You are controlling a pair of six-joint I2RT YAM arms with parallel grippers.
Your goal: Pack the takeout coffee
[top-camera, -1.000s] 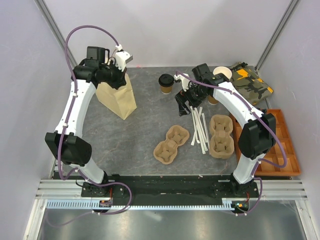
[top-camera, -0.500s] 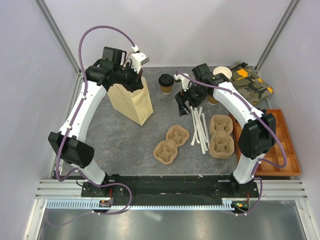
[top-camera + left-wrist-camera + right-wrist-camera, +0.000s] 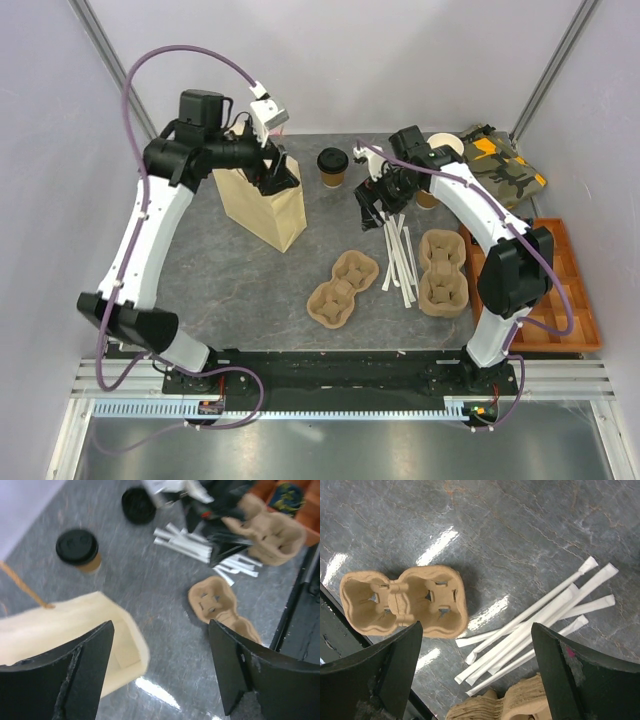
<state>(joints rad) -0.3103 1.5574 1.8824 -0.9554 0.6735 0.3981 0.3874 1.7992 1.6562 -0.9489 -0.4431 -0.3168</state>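
While I hover, left tool [image 3: 160,625]: apart over the open tan paper bag [image 3: 262,205].
Right tool [image 3: 476,625]: apart, right of bag.
Black-lidded brown paper cup [image 3: 332,166]: beside bag.

Overhead view bright, evenly lit, sharp; shadows soft, short. My left wrist view motion-blurred throughout: paper bag [image 3: 70,630] smeared, far clutter soft, white glare streak on bench [image 3: 170,630]. My right wrist view sharp; glare patches on bench, soft shadow beside pulp carrier [image 3: 405,602]. On my right hand [image 3: 476,630], fingers [image 3: 380,680] near-black, little detail.
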